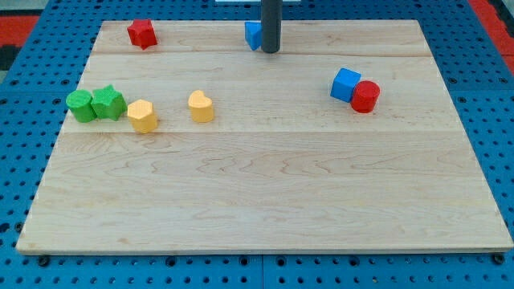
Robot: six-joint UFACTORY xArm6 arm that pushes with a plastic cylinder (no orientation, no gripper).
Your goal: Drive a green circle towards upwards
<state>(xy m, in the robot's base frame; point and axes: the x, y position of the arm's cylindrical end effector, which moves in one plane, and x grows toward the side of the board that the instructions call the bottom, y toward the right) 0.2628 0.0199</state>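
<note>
A pale wooden board [265, 193] lies on a blue pegboard table [24, 40] and carries every block; its wide lower half is bare, so all work sits toward the view's top. The dark rod descends from the view's top edge, and my tip [271, 51] rests on the board near the top middle, just to the right of a partly hidden blue block [252, 34] that it touches or nearly touches. The rod has no fingers or jaws to open or close; it holds nothing and can only push. At the view's right, a blue cube [345, 84] and a red cylinder [365, 96] sit pressed together. At the view's left a row forms: the green circle [79, 105], the task's block, lies nearest the left edge, touching a green star-like block [108, 103], with a yellow hexagonal block [142, 116] just beside that and a second yellow block [201, 106] a little apart. A red star-like block [141, 33] stands near the top left corner. My tip is well apart from the green circle; judged from this layout, it must travel to below that block before pushing it upward.
</note>
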